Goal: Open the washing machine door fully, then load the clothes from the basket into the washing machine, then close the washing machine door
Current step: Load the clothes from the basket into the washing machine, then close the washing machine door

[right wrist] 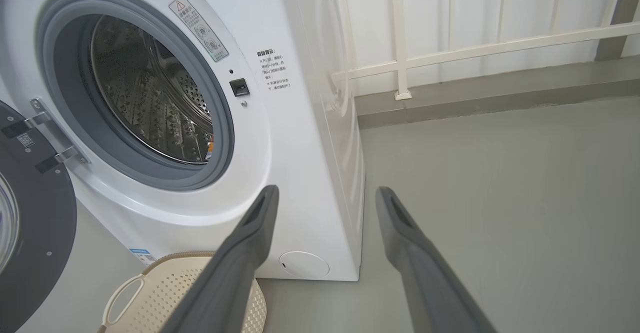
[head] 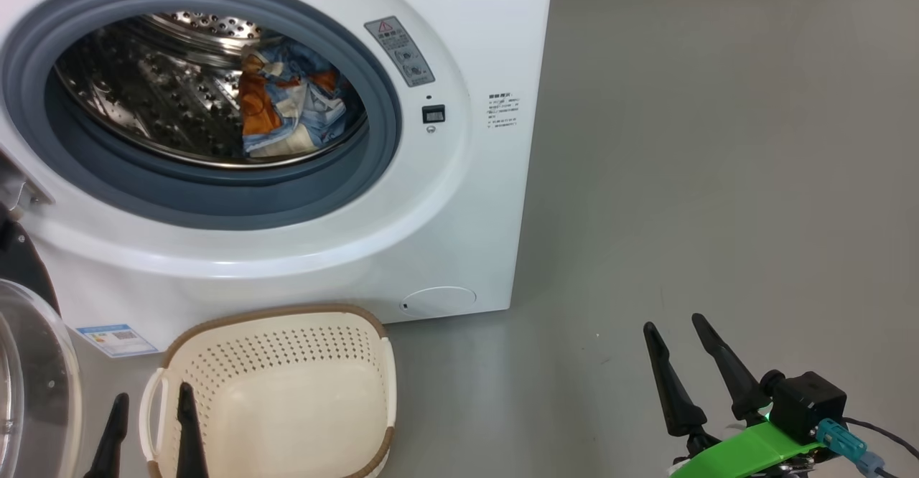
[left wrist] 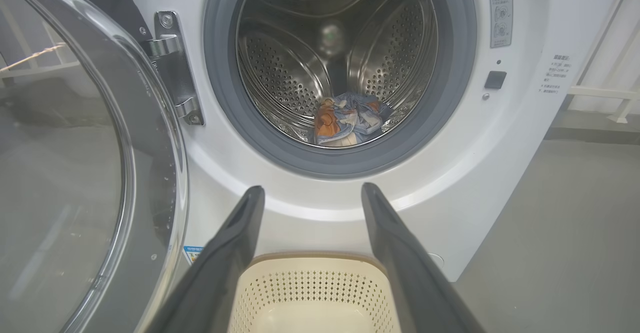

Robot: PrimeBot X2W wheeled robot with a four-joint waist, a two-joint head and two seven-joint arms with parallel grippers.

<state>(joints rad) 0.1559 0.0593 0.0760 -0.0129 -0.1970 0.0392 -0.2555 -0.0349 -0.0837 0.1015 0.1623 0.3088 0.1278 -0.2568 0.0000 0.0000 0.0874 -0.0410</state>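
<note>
The white washing machine [head: 459,198] stands with its round door [head: 29,377] swung wide open to the left, glass bowl bulging outward [left wrist: 60,183]. Light-blue and orange clothes [head: 287,101] lie bunched inside the steel drum, low on its floor [left wrist: 347,118]. On the floor before the machine sits the cream basket [head: 287,399], nothing inside it. My left gripper [head: 152,399] hangs open over the basket's left side, holding nothing. My right gripper [head: 675,331] is open above bare floor, right of the machine, fingers [right wrist: 240,263] spread.
Grey floor [head: 718,176] stretches to the right of the machine. A white railing [right wrist: 475,48] and a low kerb run behind it. The small round flap [head: 438,298] sits at the machine's lower front. The open door blocks the left side.
</note>
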